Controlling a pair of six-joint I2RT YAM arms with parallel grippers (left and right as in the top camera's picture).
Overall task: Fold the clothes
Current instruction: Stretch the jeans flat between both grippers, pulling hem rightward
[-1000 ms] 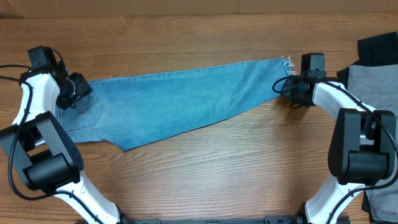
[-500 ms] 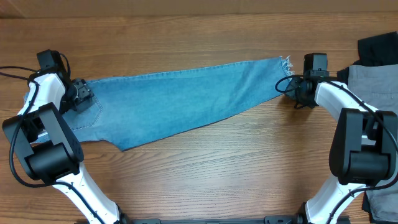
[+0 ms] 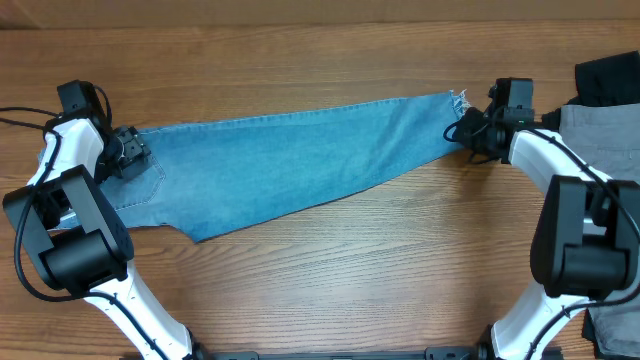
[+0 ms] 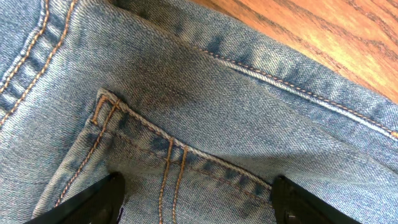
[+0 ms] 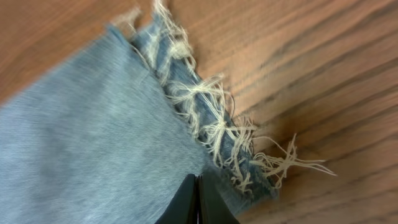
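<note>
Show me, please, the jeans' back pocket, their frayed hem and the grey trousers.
back pocket (image 4: 149, 162): left wrist view, upper middle.
frayed hem (image 5: 208, 121): right wrist view, loose threads.
grey trousers (image 3: 612, 128): overhead view, upper cloth.

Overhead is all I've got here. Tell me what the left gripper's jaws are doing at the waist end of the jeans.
Observer: The left gripper is open. Its fingers are spread wide over the stitched back pocket of the jeans, gripping nothing.
Operator: Now report the right gripper.
Observer: The right gripper is shut, with its tips over the denim beside the frayed hem. I cannot tell whether any cloth is pinched.
</note>
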